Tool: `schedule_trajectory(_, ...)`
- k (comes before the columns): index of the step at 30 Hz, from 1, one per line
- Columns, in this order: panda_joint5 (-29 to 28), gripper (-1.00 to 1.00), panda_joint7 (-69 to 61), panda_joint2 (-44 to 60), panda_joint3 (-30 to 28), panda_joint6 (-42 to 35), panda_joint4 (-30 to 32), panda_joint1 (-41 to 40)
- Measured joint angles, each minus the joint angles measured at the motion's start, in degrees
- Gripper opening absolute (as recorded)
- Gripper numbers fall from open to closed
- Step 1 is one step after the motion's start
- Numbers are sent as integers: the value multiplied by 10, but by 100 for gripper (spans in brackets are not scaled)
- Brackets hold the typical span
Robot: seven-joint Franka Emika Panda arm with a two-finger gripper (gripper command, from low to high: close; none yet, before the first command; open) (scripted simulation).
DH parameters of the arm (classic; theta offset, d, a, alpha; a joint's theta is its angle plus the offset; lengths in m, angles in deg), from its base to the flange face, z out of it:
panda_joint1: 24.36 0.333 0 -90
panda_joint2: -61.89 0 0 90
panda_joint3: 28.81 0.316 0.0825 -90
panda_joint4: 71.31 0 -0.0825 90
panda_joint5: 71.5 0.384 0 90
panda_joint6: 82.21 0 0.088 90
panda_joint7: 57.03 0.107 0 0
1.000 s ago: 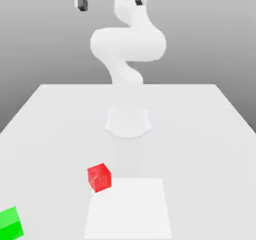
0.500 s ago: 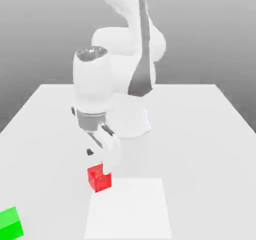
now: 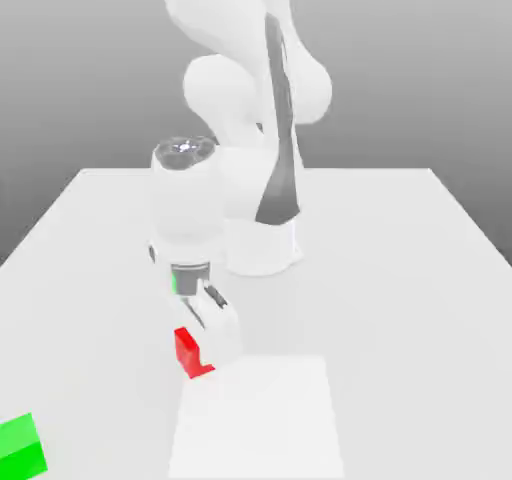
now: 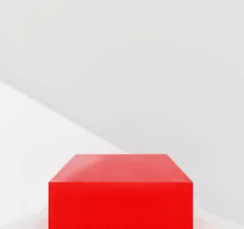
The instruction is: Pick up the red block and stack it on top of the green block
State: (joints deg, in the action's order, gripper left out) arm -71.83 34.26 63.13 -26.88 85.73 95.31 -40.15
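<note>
The red block point(image 3: 187, 351) rests on the white table point(image 3: 400, 268) near the front, left of centre in the exterior view. My gripper point(image 3: 208, 344) has come down on it from above, and the white hand hides the block's right side. In the hand view the red block point(image 4: 121, 194) sits very close and centred, with its top face and one side showing. The gripper is shut on the block, which still touches the table. The green block point(image 3: 20, 449) lies at the front of the table on the exterior view's left, well apart from the red one.
A paler square patch point(image 3: 260, 418) marks the table right of the red block. The arm's round base point(image 3: 262, 253) stands mid-table behind the hand. Open table surface separates the red and green blocks.
The arm swung down from high above the table onto the red block, and the gripper closed on it. Neither block has shifted.
</note>
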Motion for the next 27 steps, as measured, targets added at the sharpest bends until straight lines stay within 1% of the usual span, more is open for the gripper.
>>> schedule_trajectory(3,8,-100,-10,-54,-4,-51,3,3)
schedule_trajectory(5,11,-100,-39,-47,-13,-74,-26,-4)
schedule_trajectory(12,22,-100,-170,28,-31,-143,-167,-50)
schedule_trajectory(21,21,-100,-332,129,-47,-227,-354,-107)
schedule_trajectory(23,21,-100,-356,157,-47,-225,-381,-116)
schedule_trajectory(26,25,-100,-366,216,-45,-177,-392,-121)
schedule_trajectory(27,26,100,-367,226,-45,-168,-393,-121)
